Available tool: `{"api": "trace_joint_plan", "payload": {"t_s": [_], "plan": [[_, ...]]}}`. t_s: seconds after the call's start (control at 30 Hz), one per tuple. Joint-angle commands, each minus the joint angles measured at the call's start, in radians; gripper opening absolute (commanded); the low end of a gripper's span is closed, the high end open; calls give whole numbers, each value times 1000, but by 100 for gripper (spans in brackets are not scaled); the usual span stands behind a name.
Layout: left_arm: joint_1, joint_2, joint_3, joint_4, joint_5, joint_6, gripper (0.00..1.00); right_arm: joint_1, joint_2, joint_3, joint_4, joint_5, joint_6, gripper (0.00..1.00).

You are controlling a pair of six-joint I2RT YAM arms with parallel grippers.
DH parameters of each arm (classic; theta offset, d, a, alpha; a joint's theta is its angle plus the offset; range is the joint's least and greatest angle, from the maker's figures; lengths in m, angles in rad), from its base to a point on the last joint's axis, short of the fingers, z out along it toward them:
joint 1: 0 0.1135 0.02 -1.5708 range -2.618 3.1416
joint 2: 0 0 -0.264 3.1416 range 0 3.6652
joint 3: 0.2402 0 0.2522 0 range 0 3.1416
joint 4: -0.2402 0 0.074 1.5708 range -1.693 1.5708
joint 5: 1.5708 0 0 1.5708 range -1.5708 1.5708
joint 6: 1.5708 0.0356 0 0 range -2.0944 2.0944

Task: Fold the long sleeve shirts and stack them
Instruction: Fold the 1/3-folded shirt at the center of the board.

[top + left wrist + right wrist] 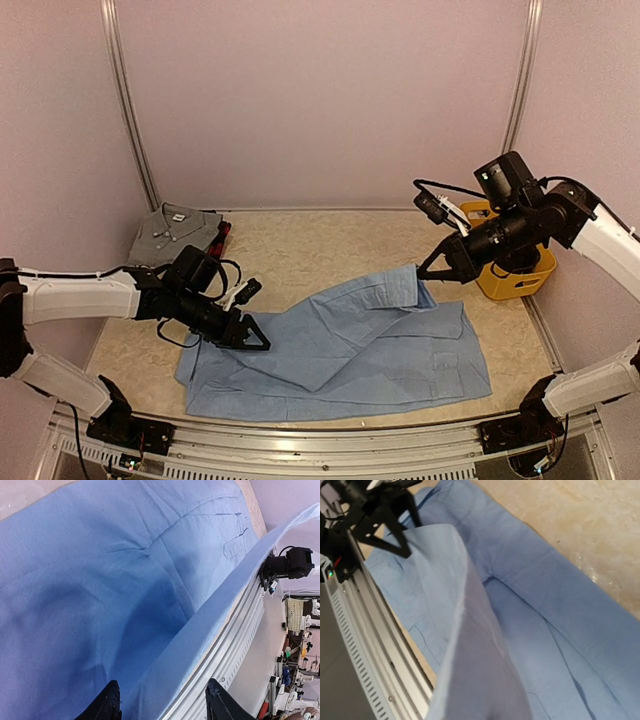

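Speckled beige tabletop (330, 245) carries the creased light blue shirt (380, 350); I see right gripper (428, 275) pinching its raised edge, left gripper (258, 344) half-spread astride its left fold.

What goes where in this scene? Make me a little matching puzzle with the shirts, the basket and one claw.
Things:
1. blue shirt
2. grey shirt
3. basket
4. right gripper

Places or states:
A. far right, behind the right arm
B. folded, far left
C. pinching blue cloth, lifting it
D. spread out in the middle

Pairs: 1-D, 2-B, 3-A, 4-C
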Motion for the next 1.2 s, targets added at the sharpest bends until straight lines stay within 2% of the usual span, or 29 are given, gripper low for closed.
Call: {"api": "trace_joint_plan", "payload": {"t_s": [0.0,0.13,0.33,0.77,1.17], "plan": [[-6,-60,-42,-62,17,-15,54,-9,28,49,-17,28,-16,0],[-9,-89,-49,-73,3,-24,55,-10,40,65,-18,34,-15,0],[-18,-53,-47,-93,-13,-35,54,-11,81,101,-34,92,-8,0],[-27,-22,57,-165,-233,-17,54,-18,153,59,-12,158,-8,0],[-25,141,141,-151,-244,36,65,-123,187,-56,0,270,44,0]]}}
